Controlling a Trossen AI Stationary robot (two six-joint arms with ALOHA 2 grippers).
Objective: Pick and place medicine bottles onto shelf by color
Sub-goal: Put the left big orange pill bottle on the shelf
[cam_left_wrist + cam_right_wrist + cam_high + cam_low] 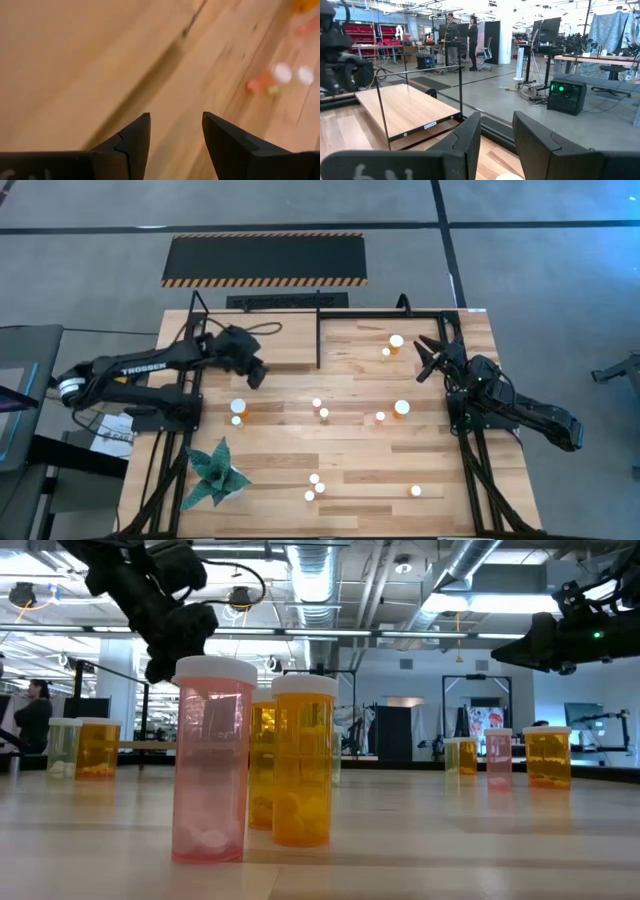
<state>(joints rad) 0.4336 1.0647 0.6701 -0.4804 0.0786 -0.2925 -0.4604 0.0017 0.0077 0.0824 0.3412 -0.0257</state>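
Several small medicine bottles with white caps stand upright on the wooden table. One pair is at the left, others in the middle, a group near the front, and two at the far right. The wooden shelf with black posts stands at the far left. My left gripper is open and empty over the table just in front of the shelf; the left wrist view shows it above bare wood. My right gripper is open and empty by the far right bottles, and faces the shelf.
A green paper plant sits at the near left corner. A black panel with striped edges lies on the floor beyond the table. In the low view a pink bottle and an orange one stand close to the camera. People stand far off in the room.
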